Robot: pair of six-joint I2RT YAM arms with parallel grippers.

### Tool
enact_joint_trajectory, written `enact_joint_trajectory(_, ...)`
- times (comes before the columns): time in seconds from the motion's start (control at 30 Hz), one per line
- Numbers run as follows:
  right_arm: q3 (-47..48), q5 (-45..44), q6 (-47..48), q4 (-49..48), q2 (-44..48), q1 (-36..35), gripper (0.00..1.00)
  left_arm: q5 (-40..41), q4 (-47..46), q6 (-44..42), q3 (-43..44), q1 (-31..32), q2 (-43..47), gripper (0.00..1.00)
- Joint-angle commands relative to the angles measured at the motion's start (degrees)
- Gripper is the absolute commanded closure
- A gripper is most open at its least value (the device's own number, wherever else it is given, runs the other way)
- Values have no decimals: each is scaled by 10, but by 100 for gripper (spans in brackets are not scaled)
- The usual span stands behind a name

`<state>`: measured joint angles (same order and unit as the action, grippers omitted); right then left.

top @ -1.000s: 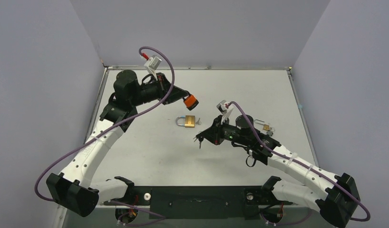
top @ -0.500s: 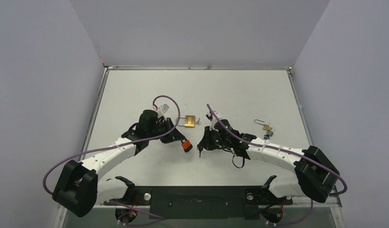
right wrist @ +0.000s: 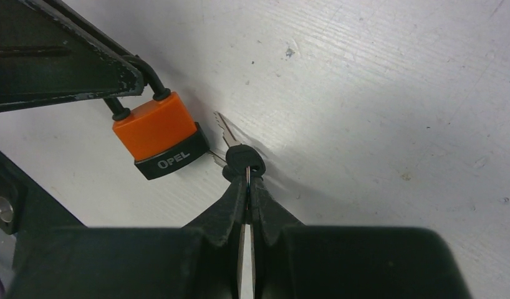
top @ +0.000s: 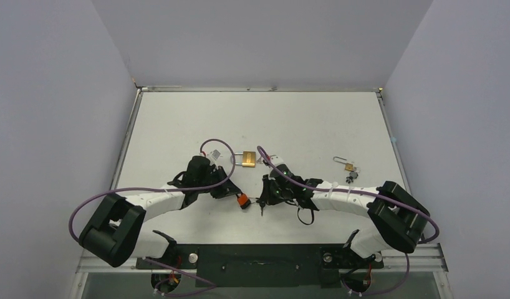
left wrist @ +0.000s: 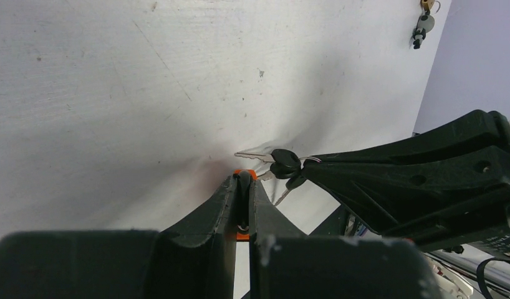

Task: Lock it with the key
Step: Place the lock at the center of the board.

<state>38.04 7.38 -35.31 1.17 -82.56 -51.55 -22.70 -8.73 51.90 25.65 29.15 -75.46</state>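
**Top view.** Table (top: 178,124), grey. Left gripper (top: 239,198) lay low near the front edge, jaws clamped on the orange lock (top: 243,201). Right gripper (top: 264,199) sat just beside it, jaws clamped on the key (top: 262,207) ring. A brass lock (top: 248,159) lay flat beyond them, untouched. A small lock (top: 349,166) with spare keys sat well off to the right. A second before, both arms had been stretched out over mid-table and well apart. They had since drawn back and come down, so lock and key were almost meeting.

**Left wrist.** Left gripper (left wrist: 242,184) had its fingers pressed together, with only a sliver of the orange lock (left wrist: 243,174) showing at the tips. The key (left wrist: 257,154) lay just ahead with its blade level, held by the right gripper (left wrist: 308,167).

**Right wrist.** Right gripper (right wrist: 247,180) pinched the ring that the keys hang on. The key (right wrist: 229,138) pointed its blade past the lock's black base without entering it. The orange lock (right wrist: 156,128) hung by its shackle from the left gripper (right wrist: 137,78).

**Assessment.** The approach looked complete. Letting go of the lock and keys was not yet done.
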Motion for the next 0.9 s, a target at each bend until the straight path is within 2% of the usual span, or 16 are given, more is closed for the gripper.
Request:
enact_joint_trajectory(0.0, 25, -40, -6, 3, -17, -5, 100, -7, -71, 8, 4, 2, -20, 100)
enact_joint_trajectory(0.07, 29, -55, -3, 16, -20, -4, 95, -1, -62, 6, 5, 2, -27, 100)
enact_joint_trajectory(0.17, 28, -63, -4, 25, -14, -5, 75, 11, -41, -3, 13, 2, -31, 100)
enact_joint_trajectory(0.23, 28, -67, -6, 28, -8, -5, 64, 23, -21, -9, 20, 2, -30, 89)
enact_joint_trajectory(0.27, 29, -70, -7, 30, -5, -4, 61, 32, -5, -12, 22, 2, -27, 80)
enact_joint_trajectory(0.3, 31, -71, -7, 34, 3, -5, 55, 37, 4, -17, 28, 2, -26, 76)
enact_joint_trajectory(0.33, 33, -81, -8, 38, 7, -5, 53, 48, 26, -20, 32, 2, -21, 70)
enact_joint_trajectory(0.4, 39, -103, -9, 59, 27, -4, 45, 66, 55, -29, 43, 3, -10, 67)
enact_joint_trajectory(0.6, 78, -191, -20, 137, 76, 21, 37, 129, 163, -71, 98, 18, 33, 60)
enact_joint_trajectory(0.7, 87, -236, -32, 169, 92, 47, 36, 180, 222, -99, 133, 35, 50, 57)
enact_joint_trajectory(0.87, 85, -261, -50, 220, 129, 150, 36, 188, 253, -121, 176, 42, 79, 53)
